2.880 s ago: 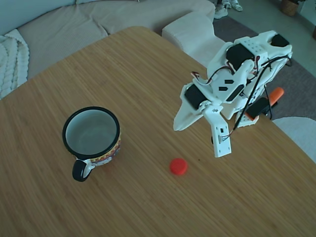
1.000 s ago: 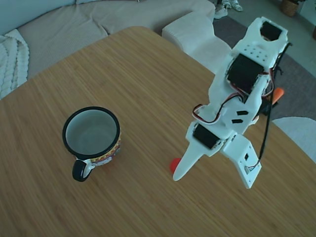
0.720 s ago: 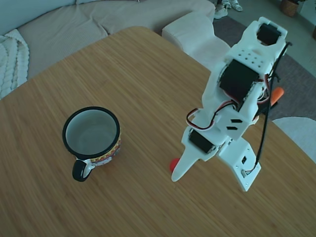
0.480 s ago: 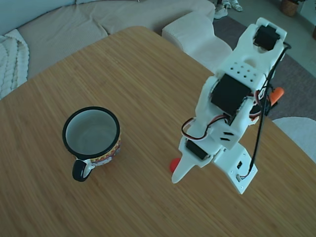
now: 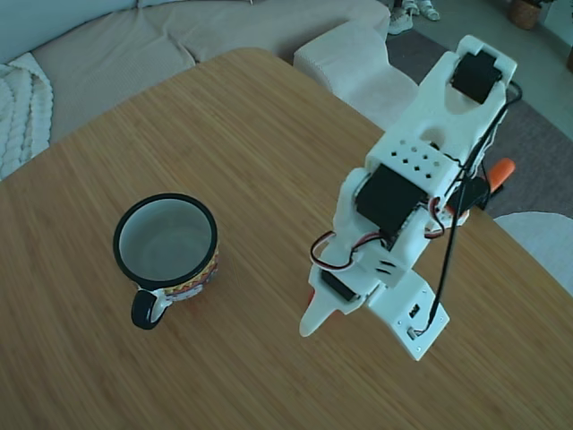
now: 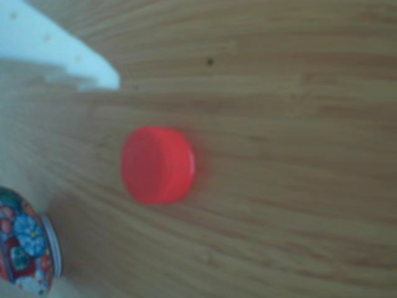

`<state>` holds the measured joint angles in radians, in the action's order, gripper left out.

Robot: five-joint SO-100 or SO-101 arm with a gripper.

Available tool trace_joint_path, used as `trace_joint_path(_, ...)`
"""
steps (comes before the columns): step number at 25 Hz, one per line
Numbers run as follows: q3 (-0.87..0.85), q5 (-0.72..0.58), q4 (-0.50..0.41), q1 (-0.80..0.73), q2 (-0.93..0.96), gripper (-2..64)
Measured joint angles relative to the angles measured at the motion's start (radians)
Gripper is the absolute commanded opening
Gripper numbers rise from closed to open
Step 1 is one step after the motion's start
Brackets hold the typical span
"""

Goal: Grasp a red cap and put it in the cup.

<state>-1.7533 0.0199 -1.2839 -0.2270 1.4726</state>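
In the fixed view, a cream knitted blanket (image 5: 20, 107) lies on a beige sofa (image 5: 179, 36) at the far left, beyond the rounded edge of the bamboo bench (image 5: 179, 143). The cup (image 5: 167, 248), a white enamel mug with a black rim, a black loop handle turned toward the camera and a patterned band at its base, stands upright on the bench well to the left of the fingers, and what shows of its inside is bare. Further right the white arm (image 5: 407, 179) leans down over the bench with its black servos and cables showing. Its gripper (image 5: 363, 324) hangs low, one pointed white finger (image 5: 315, 318) on the left and a flat white plate (image 5: 414, 313) on the right, the two standing well apart, so the fingers are spread and grip nothing. The red cap (image 5: 311, 299) shows only as thin red slivers on both sides of the pointed finger, the rest hidden behind it. An orange clamp handle (image 5: 500, 169) sticks out behind the arm at the right edge of the bench.

In the other view, blurred and close, the cup's flowered base (image 6: 25, 245) sits in the lower left corner. A white fingertip (image 6: 74, 59) enters from the upper left, and the red cap (image 6: 157, 164) lies flat on the bench just below and to the right of that tip, not touching it.
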Motion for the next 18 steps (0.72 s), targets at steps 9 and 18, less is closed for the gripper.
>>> trace_joint_path(9, -0.051, -0.002, 0.074, 0.009, -0.011, 47.2)
trace_joint_path(18, -0.147, -0.002, 0.132, 0.049, -0.011, 47.2)
